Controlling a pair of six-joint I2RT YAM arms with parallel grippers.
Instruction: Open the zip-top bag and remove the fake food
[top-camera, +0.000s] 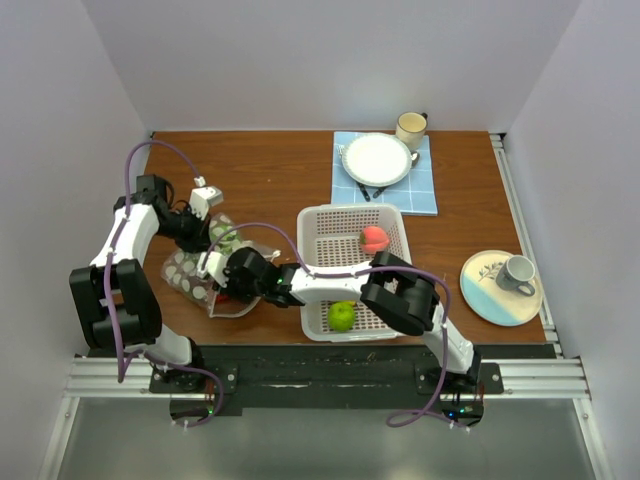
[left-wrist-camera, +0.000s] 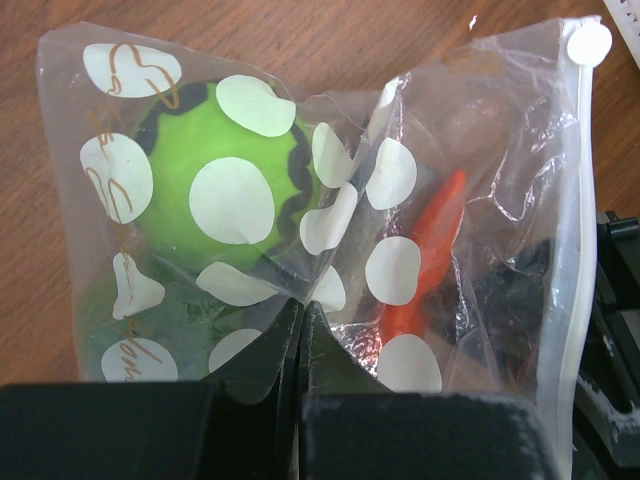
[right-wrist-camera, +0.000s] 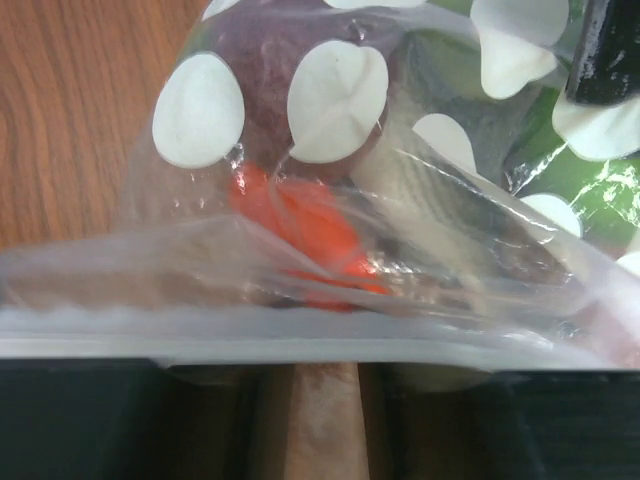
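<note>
Zip-top bag (top-camera: 188, 270): thin clear film, crinkled, printed with white dots. It lies on the brown wood-grain tabletop (top-camera: 270, 170) near the left edge, towards the near-left corner.

Left hand (left-wrist-camera: 303, 318): black fingers closed together, pinching a fold of the film.

Right hand (right-wrist-camera: 310, 410): fingers stand slightly apart with bare wood between them. The bag's frosted zip strip (right-wrist-camera: 300, 345) lies across their tips, and nothing is clamped.

Contents, seen through the film: the left wrist view shows a smooth round green piece (left-wrist-camera: 215, 200) and a tapered orange carrot (left-wrist-camera: 435, 240). The right wrist view adds a rounded dark purple piece (right-wrist-camera: 265, 60), which the overhead view cannot resolve.

Only the overhead view shows more than a corner of the white perforated basket (top-camera: 330, 222). It sits at the middle of the near edge, just right of the bag, and holds a pink peach (top-camera: 374, 238) and a green apple (top-camera: 342, 316)
</note>
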